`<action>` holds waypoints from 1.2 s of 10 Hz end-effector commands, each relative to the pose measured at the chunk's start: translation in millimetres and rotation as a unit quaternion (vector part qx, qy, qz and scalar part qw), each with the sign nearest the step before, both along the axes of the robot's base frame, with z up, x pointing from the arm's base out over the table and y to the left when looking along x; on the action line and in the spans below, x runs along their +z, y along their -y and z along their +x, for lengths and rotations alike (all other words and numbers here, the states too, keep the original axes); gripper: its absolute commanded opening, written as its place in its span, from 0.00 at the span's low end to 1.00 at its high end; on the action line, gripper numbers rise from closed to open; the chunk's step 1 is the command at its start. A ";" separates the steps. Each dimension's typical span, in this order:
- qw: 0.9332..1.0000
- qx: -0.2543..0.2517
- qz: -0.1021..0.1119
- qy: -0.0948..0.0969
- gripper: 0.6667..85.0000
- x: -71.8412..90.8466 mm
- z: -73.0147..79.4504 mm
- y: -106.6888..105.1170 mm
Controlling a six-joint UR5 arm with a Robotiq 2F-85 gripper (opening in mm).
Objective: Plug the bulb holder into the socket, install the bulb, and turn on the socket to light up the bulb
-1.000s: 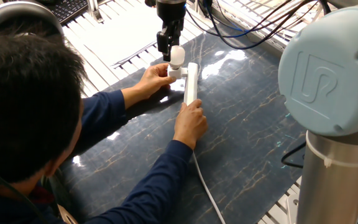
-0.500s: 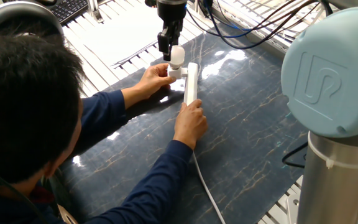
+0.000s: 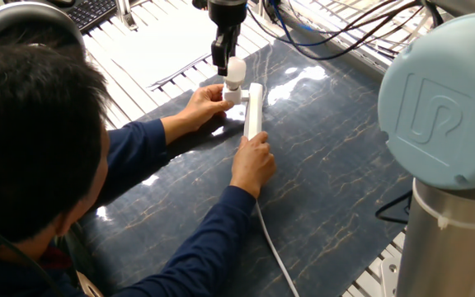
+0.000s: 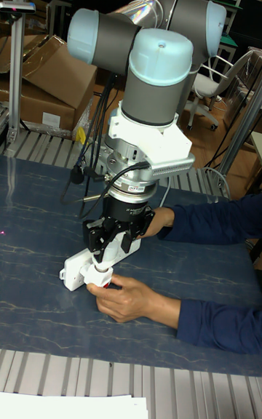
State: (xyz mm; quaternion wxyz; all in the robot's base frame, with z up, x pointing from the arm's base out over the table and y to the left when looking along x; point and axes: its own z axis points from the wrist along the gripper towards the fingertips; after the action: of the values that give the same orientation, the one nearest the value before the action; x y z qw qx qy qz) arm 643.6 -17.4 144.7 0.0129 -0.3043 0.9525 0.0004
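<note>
My claw (image 3: 231, 64) hangs straight down over the far end of the socket (image 3: 254, 110), fingers clamped on the bulb (image 3: 236, 70); in the tall fixed view the same grip shows as dark fingers on either side of the bulb's (image 4: 106, 253) pale body.

Bulb: small, white, rounded frosted dome uppermost, narrower white neck below. It stands upright, neck down on the bulb holder (image 3: 232, 95). How far it is seated I cannot tell.

Bulb holder: small white block, sitting against the left side of the socket near its far end. Its threaded opening is hidden under the bulb.

Socket: long white strip lying on the dark marbled tabletop (image 3: 328, 173), its long axis running away from the camera in the fixed view. A white cord (image 3: 275, 254) leaves its near end and trails toward the front edge. In the tall fixed view the bulb holder shows a small red spot at its lower edge, partly hidden by a hand.

A person in dark blue sleeves has one hand (image 3: 202, 106) touching the bulb holder and the other hand (image 3: 253, 162) resting on the near end of the socket.
</note>
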 end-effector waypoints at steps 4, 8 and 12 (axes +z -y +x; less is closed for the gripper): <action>1.000 0.024 -0.001 0.013 0.73 6.1 3.7 -5.7; 0.997 0.074 0.011 0.001 0.73 12.5 -14.5 -13.9; 0.973 0.231 0.001 0.025 0.72 7.0 -6.6 -6.2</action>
State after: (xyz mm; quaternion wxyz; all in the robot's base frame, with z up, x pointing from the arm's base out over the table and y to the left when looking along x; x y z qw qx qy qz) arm 634.5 -11.3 152.6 0.0249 -0.4484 0.8935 -0.0028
